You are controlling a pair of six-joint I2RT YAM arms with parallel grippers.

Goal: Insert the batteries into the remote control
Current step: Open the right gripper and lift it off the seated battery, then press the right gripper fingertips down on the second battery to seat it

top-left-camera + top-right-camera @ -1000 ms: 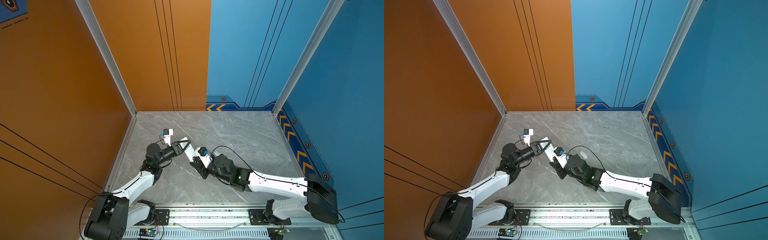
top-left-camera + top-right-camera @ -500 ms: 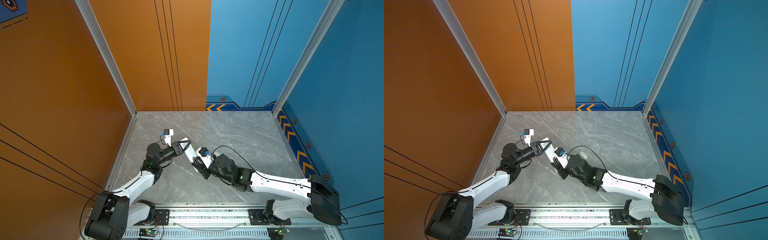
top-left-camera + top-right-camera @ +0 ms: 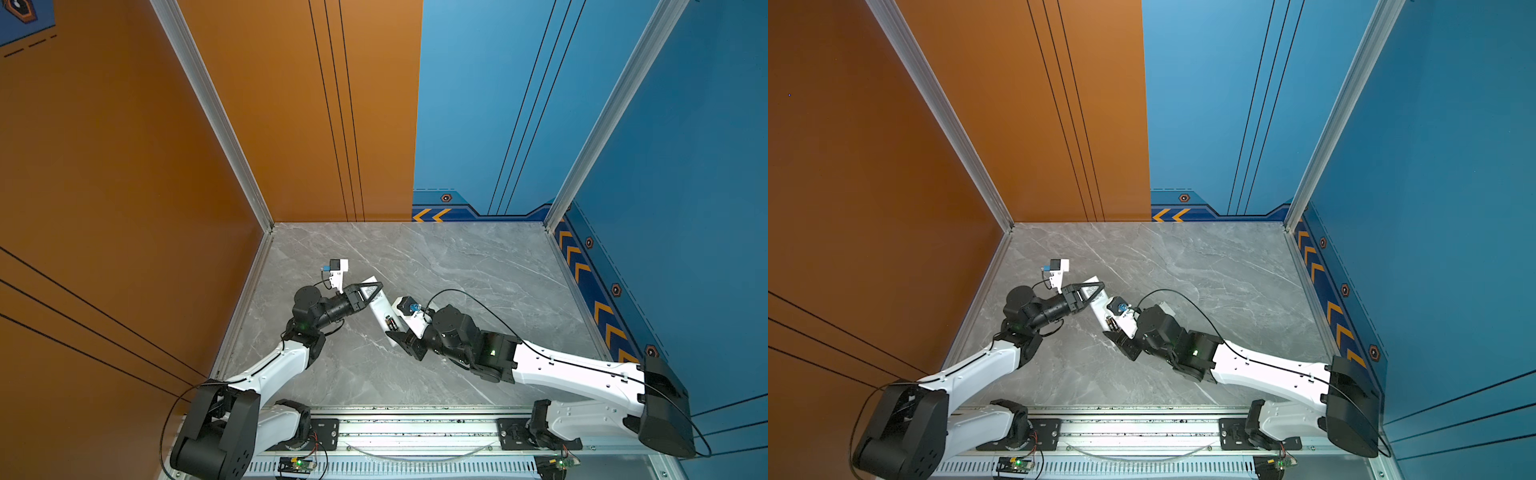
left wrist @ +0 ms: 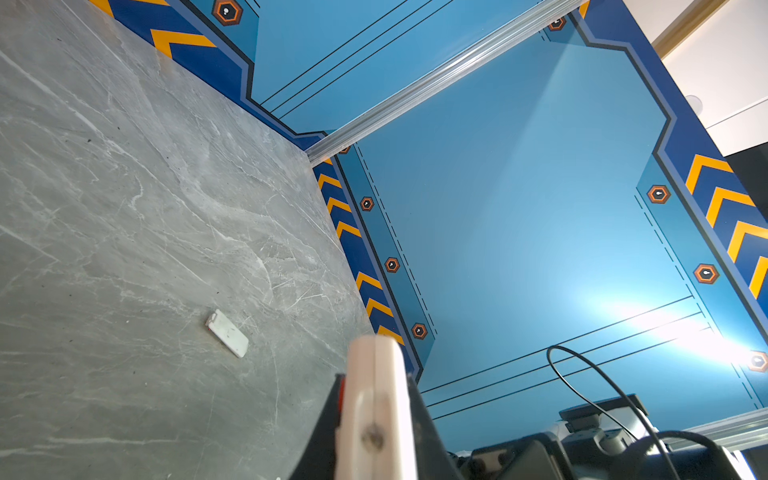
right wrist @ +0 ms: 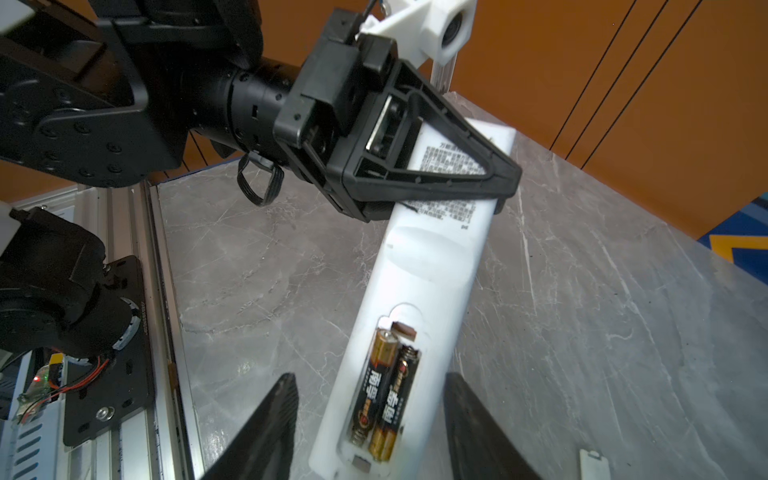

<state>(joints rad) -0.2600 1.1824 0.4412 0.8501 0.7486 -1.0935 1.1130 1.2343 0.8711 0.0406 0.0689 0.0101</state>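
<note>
The white remote control [image 5: 424, 282] lies back side up, its battery bay uncovered. Two batteries [image 5: 384, 399], black with gold ends, sit side by side in the bay. My left gripper [image 5: 509, 183] is shut on the remote's far, printed end; the left wrist view shows that end [image 4: 376, 415] pinched edge-on between the jaws. My right gripper [image 5: 369, 376] is open, one finger [image 5: 274, 415] on each side of the battery end, with gaps to the remote. In both top views the remote [image 3: 380, 309] [image 3: 1096, 305] spans between the left gripper [image 3: 376, 287] and the right gripper [image 3: 397, 332].
A small white battery cover [image 4: 227, 338] lies loose on the grey marble table [image 3: 457, 266], beside my right gripper's finger [image 5: 594, 465]. Orange and blue walls enclose the table on three sides. The arm rail [image 3: 415, 428] runs along the front edge.
My right gripper's jaws have spread wider around the remote's battery end. The left gripper and the remote have stayed in place.
</note>
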